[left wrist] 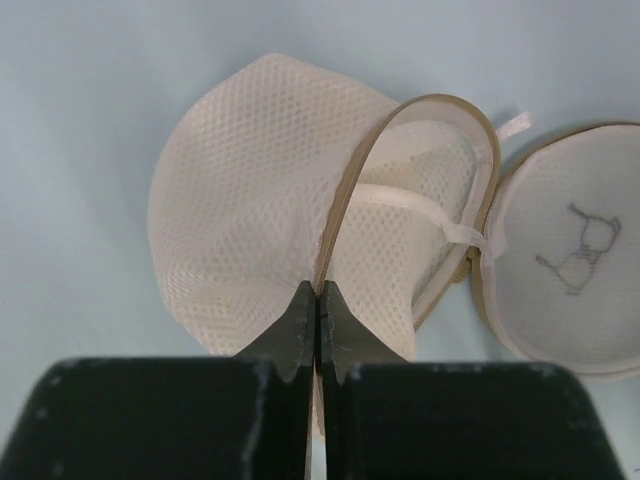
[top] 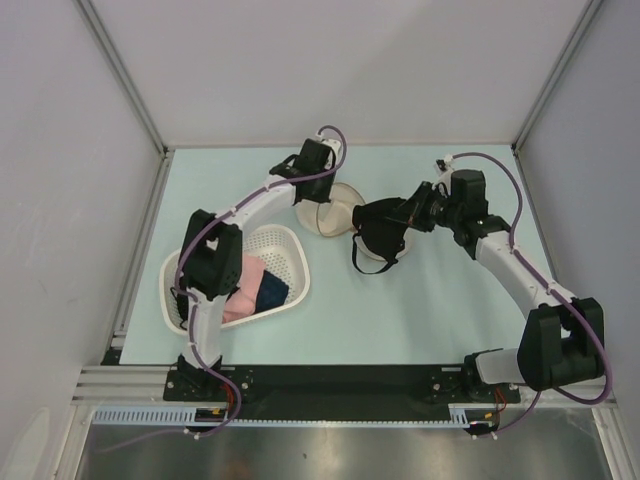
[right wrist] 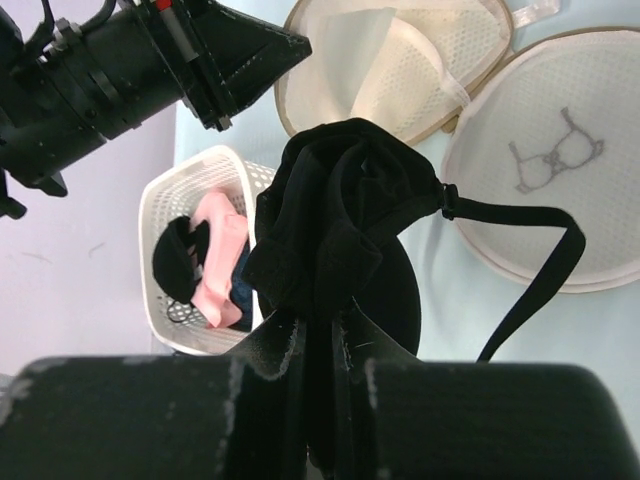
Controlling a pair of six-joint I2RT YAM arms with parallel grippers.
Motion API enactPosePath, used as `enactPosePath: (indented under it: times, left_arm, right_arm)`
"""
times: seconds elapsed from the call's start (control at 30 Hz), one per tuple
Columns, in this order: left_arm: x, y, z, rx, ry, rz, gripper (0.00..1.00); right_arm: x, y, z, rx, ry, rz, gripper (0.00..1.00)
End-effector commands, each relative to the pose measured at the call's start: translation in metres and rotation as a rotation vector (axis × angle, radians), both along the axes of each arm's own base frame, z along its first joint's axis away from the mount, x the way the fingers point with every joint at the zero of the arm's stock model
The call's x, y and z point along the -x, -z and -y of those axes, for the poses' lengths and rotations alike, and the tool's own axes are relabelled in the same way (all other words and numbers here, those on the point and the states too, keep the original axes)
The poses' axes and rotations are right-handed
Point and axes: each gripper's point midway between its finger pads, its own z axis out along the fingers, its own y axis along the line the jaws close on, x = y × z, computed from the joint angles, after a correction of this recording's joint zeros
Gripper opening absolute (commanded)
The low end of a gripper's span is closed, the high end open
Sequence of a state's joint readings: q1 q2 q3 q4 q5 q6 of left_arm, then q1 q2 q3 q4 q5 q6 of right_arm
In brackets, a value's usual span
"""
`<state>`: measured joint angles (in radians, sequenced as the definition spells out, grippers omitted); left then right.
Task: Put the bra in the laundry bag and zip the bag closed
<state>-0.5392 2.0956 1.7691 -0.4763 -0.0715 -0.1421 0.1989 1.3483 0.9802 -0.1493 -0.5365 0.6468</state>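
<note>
Cream mesh cloth laundry bag [left wrist: 250, 190]; matt black soft fabric bra [right wrist: 330, 220].

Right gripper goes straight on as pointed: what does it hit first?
Probably the open laundry bag, the half pinched by the left gripper; the bra held in the right gripper arrives first. Depth unclear.

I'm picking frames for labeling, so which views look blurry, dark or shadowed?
Top external: even light, sharp, soft shadows. Left wrist: laundry bag mesh crisp, left gripper slightly blurred. Right wrist: bra reads as mostly flat black; right gripper out of focus.
</note>
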Motion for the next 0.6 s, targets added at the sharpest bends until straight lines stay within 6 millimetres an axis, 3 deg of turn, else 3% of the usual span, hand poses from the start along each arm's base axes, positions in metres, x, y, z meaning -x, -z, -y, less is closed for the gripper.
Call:
enactPosePath:
  times: [0.0, 0.3, 0.4, 0.47, 0.5, 0.57]
  left_arm:
    - [0.003, -0.018, 0.01, 0.0, 0.005, 0.019, 0.0]
    - [0.078, -0.069, 0.053, 0.46, 0.113, -0.143, 0.0]
    - [0.098, -0.067, 0.057, 0.548, 0.114, -0.198, 0.0]
    - [0.115, -0.077, 0.061, 0.623, 0.16, -0.232, 0.0]
    - [0.123, -0.066, 0.06, 0.644, 0.147, -0.252, 0.0]
    - [0.128, -0.073, 0.06, 0.683, 0.163, -0.216, 0.0]
  right_arm:
    - [-0.005, -0.023, 0.004, 0.059, -0.001, 0.117, 0.0]
    - [0.011, -0.029, 0.009, 0.201, 0.015, 0.243, 0.0]
    - [0.022, -0.025, 0.011, 0.241, 0.036, 0.2, 0.0]
    - [0.029, -0.032, 0.016, 0.234, 0.07, 0.183, 0.0]
    - [0.033, -0.031, 0.02, 0.234, 0.096, 0.157, 0.0]
    - [0.036, -0.036, 0.027, 0.221, 0.157, 0.129, 0.0]
